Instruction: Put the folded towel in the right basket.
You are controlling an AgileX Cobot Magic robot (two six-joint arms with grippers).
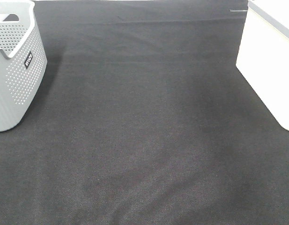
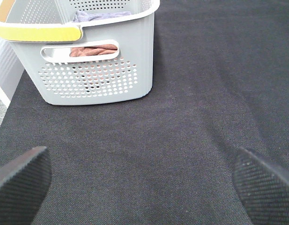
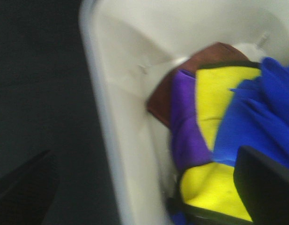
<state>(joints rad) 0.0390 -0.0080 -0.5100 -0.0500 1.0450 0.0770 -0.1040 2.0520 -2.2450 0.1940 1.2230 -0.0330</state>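
Observation:
The right basket (image 1: 268, 70) is white and stands at the table's right edge. The right wrist view looks down into it (image 3: 121, 117): a blue towel (image 3: 261, 112) lies on top of yellow (image 3: 219, 98), purple (image 3: 186, 122) and brown (image 3: 160, 101) towels. My right gripper (image 3: 144, 183) is open and empty above the basket's rim, one finger outside the wall and the other over the towels. My left gripper (image 2: 143, 180) is open and empty over the black cloth, facing the grey basket (image 2: 95, 70). Neither gripper shows in the exterior view.
The grey perforated basket (image 1: 13, 65) stands at the table's far left, with brownish (image 2: 92, 50) and lavender (image 2: 102, 16) cloth inside and a yellow handle (image 2: 36, 33). A black cloth (image 1: 144, 131) covers the table between the baskets.

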